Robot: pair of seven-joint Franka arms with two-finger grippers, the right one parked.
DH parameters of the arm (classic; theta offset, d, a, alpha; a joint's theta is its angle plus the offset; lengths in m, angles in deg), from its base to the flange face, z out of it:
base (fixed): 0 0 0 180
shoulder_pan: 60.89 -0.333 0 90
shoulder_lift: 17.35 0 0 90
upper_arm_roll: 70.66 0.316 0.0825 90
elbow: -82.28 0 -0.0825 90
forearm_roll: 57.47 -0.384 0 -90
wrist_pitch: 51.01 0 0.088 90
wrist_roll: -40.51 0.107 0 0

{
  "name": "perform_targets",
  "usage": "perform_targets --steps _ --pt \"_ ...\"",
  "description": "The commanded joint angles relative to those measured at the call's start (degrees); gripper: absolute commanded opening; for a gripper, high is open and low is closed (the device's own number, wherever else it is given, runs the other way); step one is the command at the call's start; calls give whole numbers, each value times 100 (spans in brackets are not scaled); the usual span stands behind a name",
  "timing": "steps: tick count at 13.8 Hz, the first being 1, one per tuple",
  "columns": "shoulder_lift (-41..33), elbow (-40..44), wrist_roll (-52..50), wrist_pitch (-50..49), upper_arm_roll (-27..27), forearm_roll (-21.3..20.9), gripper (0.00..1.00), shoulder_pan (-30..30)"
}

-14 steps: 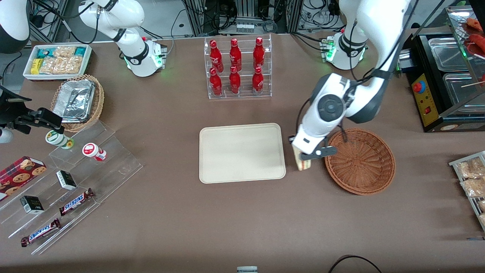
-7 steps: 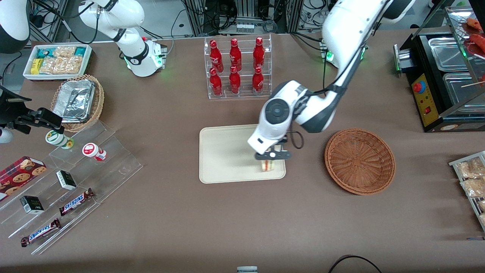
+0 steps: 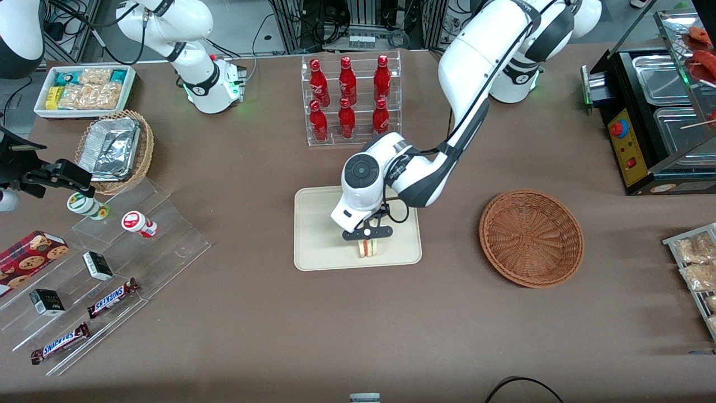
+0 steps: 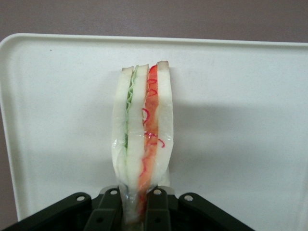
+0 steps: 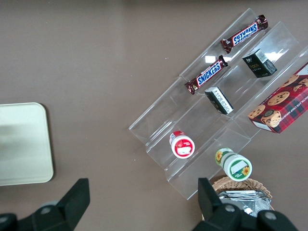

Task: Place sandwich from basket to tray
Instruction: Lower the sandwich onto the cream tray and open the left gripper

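While the left arm reaches in over the middle of the table, the contents read as follows, from the parked arm's end across to the working arm's.

White bin of snack packets, with a tan wicker basket of foil containers nearer the camera.

Clear stepped display: two small round tubs, two dark boxes, two Snickers bars; a red cookie box sits beside it.

Clear rack of six red bottles, farther from the camera than the tray.

Tray, cream, flat, low-rimmed, at the table's middle.

Gripper, over the tray near the edge closest to the camera. Its fingers are clamped on the sandwich.

Sandwich, held edge-on with its layered cut face outward: pale bread with green, orange and red filling, in clear wrap. It hangs over the tray's surface; whether it touches the tray cannot be told. The wrist view shows the sandwich pinched at one end, with the tray as its backdrop.

Basket, reddish-brown wicker, round and shallow, well apart from the tray toward the working arm's end, nothing in it.

Black counter appliance with steel pans, at the working arm's end.

Packets on a rack at the table's edge.
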Motion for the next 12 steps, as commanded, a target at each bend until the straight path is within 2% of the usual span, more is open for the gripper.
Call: perform_targets --steps 1,12 --pt "177 376 -279 -182 56 -88 0 183" --pt "186 333 -534 -243 65 -106 0 412"
